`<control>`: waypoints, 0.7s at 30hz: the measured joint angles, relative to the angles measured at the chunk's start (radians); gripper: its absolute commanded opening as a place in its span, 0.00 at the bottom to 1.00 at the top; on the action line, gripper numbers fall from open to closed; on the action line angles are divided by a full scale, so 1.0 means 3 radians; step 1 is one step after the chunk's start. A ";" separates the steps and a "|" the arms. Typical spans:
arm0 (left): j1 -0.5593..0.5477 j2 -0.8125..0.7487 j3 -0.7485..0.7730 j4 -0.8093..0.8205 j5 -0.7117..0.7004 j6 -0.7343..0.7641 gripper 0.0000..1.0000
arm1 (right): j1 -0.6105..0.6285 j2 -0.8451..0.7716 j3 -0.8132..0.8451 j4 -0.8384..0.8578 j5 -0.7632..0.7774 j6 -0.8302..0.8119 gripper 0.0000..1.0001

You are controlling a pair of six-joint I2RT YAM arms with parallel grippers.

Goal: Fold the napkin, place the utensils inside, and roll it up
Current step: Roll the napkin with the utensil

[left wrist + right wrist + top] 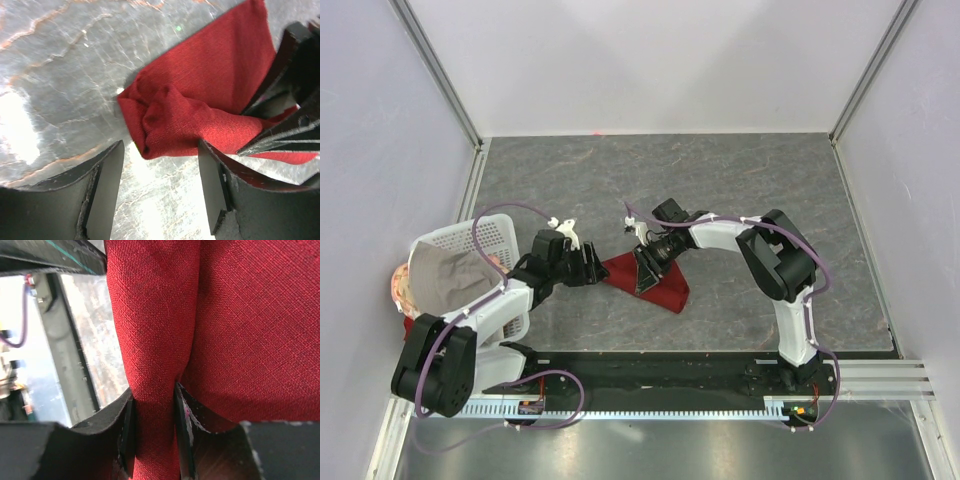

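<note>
Right gripper [153,395] clenched on a ridge of the napkin [235,325]; cloth looked soft, limp, light, prone to unrolling. Left gripper [160,150] stood spread, the bunched end just ahead on the table [60,75]; best pinched there.

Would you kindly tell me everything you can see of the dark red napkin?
The napkin is dark red woven cloth, soft and creased, partly rolled into a bunched tube lying on the grey table. The right gripper has its jaws shut on a ridge of the fabric. The left gripper has open jaws flanking the rolled end; whether they touch it is unclear.
</note>
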 measured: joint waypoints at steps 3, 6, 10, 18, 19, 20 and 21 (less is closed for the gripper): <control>-0.0004 -0.0014 -0.0088 0.0140 0.0086 -0.0001 0.65 | -0.0018 0.0085 0.0042 -0.0061 -0.0159 0.0042 0.40; -0.0004 -0.0014 -0.0130 0.0249 0.0140 -0.0001 0.64 | -0.0039 0.0146 0.0053 -0.0097 -0.0292 0.0085 0.40; -0.0004 0.0011 -0.0167 0.0392 0.0168 -0.0004 0.62 | -0.0055 0.0196 0.0061 -0.0125 -0.0389 0.0117 0.40; -0.0004 0.0084 -0.0272 0.0712 0.0249 -0.0014 0.56 | -0.0074 0.0237 0.0069 -0.0155 -0.0474 0.0137 0.40; -0.0004 0.0090 -0.0285 0.0749 0.0258 -0.0015 0.52 | -0.0076 0.0247 0.0074 -0.0158 -0.0487 0.0140 0.41; -0.0004 0.0102 -0.0295 0.0785 0.0275 -0.0017 0.50 | -0.0079 0.0254 0.0084 -0.0168 -0.0497 0.0141 0.40; -0.0004 0.0116 -0.0303 0.0818 0.0287 -0.0022 0.48 | -0.0080 0.0257 0.0086 -0.0170 -0.0500 0.0142 0.40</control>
